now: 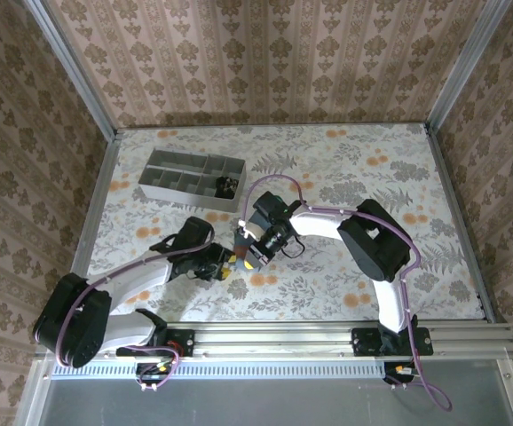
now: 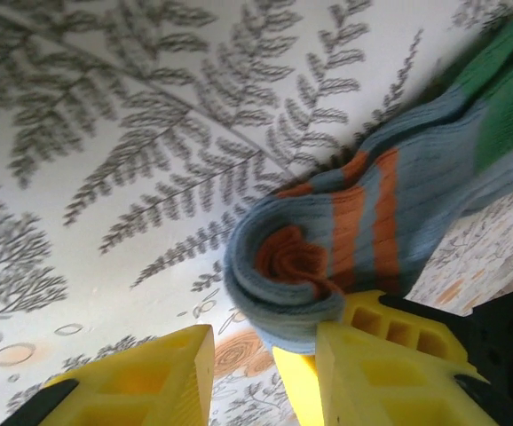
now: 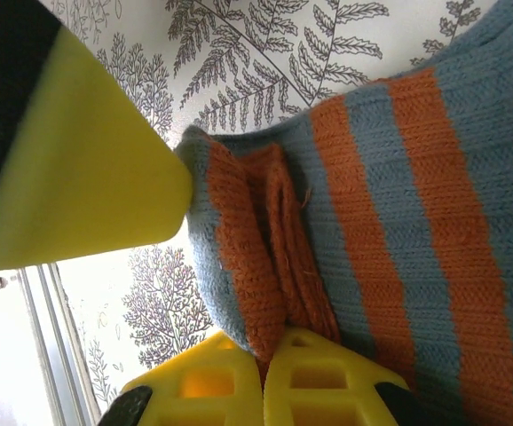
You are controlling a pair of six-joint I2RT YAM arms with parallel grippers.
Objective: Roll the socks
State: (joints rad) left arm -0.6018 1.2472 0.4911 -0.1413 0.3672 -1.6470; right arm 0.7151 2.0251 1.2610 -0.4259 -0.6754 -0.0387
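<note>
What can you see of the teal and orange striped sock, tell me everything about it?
The teal-grey striped sock is soft ribbed knit with orange bands, an orange cuff and a green toe. It lies on the fern-print table, its cuff end curled into a loose roll, the rest trailing away behind. The right gripper is shut on the orange cuff edge; a finger of the open left gripper touches the roll.

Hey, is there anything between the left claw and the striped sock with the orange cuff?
Nothing visible stands between them. The partly rolled sock sits right at the tips of the open left claw, and the right claw is shut on it.
</note>
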